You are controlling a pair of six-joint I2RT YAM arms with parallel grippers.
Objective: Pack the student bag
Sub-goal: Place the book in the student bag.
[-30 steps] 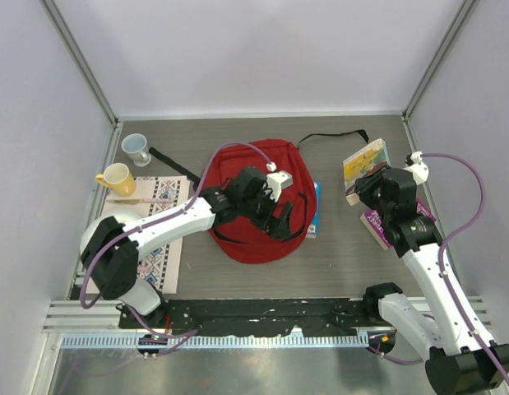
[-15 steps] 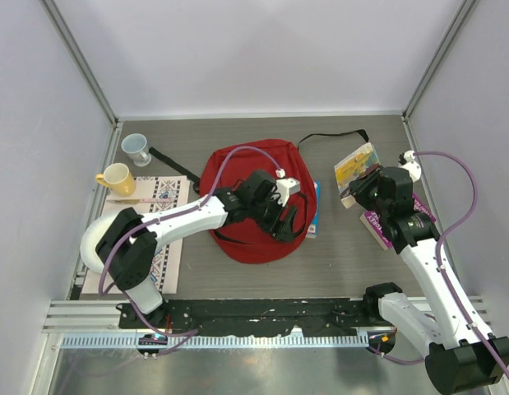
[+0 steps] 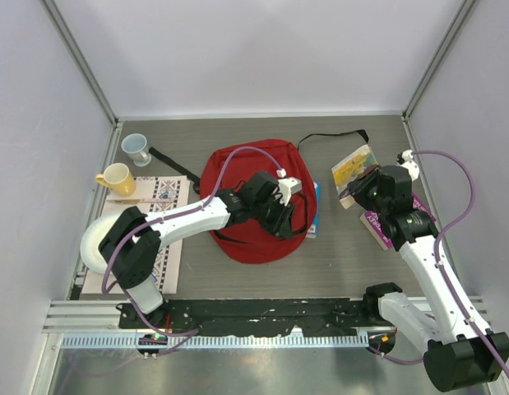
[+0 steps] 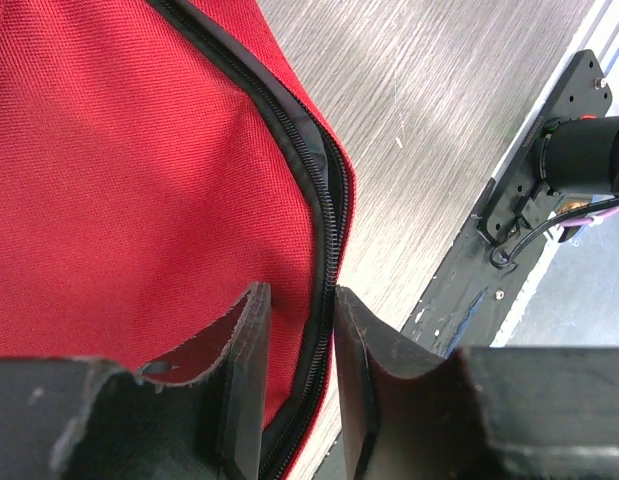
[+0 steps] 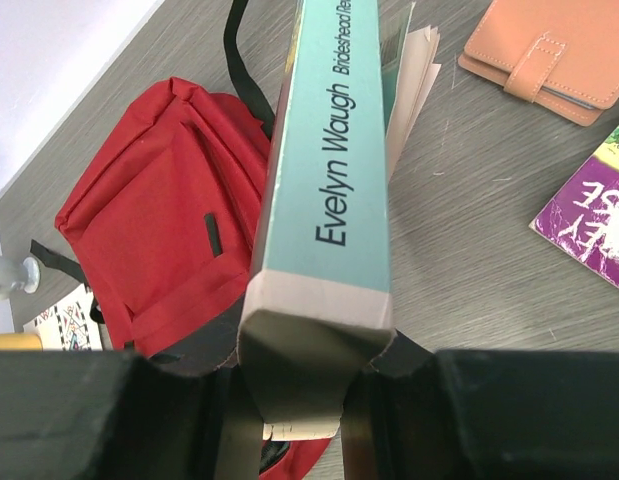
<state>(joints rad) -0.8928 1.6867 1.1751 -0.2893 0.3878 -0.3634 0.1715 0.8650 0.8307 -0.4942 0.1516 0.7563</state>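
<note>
The student bag (image 3: 238,177) is a large red backpack lying flat mid-table. My left gripper (image 3: 289,220) is at its near right edge. In the left wrist view the left gripper (image 4: 301,300) has its jaws drawn in on the black zipper trim (image 4: 324,230) of the student bag (image 4: 109,180). My right gripper (image 3: 371,183) is raised to the right of the bag and is shut on a paperback book (image 3: 353,173). In the right wrist view the right gripper (image 5: 301,400) pinches the book's (image 5: 334,170) pale blue spine, with the student bag (image 5: 159,210) beyond it.
A blue book (image 3: 314,210) lies against the bag's right side. A purple book (image 3: 376,226) and an orange wallet-like notebook (image 5: 549,50) lie at the right. A yellow mug (image 3: 116,177), a grey-blue cup (image 3: 136,148) and a patterned mat (image 3: 159,222) sit left. A black strap (image 3: 332,137) trails behind.
The left jaws have narrowed from wide apart onto the bag's zipper edge, and that gripper has shifted slightly right. The right gripper has carried the book a little to the left.
</note>
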